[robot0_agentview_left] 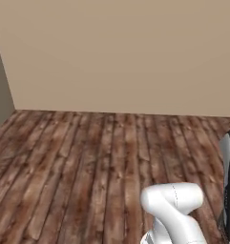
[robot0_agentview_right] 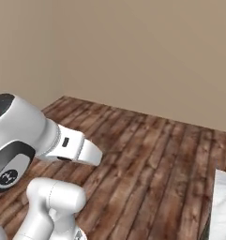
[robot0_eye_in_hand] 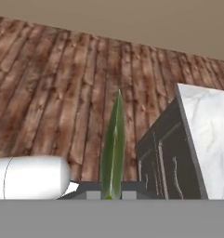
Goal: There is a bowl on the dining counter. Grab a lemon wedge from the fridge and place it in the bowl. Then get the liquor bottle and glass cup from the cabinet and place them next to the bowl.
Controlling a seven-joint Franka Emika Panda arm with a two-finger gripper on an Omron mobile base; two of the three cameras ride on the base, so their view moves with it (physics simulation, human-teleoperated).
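In the hand view, a thin green-yellow lemon wedge (robot0_eye_in_hand: pixel 114 144) stands edge-on between the two dark finger tips of my gripper (robot0_eye_in_hand: pixel 112 190), which is shut on it. The wedge is carried above a wooden floor. The bowl, fridge, cabinet, liquor bottle and glass cup are out of view. My white arm rises at the lower right of the left base view (robot0_agentview_left: pixel 173 205) and at the left of the right base view (robot0_agentview_right: pixel 25 140).
A marble-topped unit (robot0_eye_in_hand: pixel 211 135) with a dark front and slim handles stands at the right of the hand view. Its corner (robot0_agentview_right: pixel 223 206) shows in the right base view. Brown plank floor (robot0_agentview_left: pixel 88 162) runs to a plain beige wall (robot0_agentview_left: pixel 121 52).
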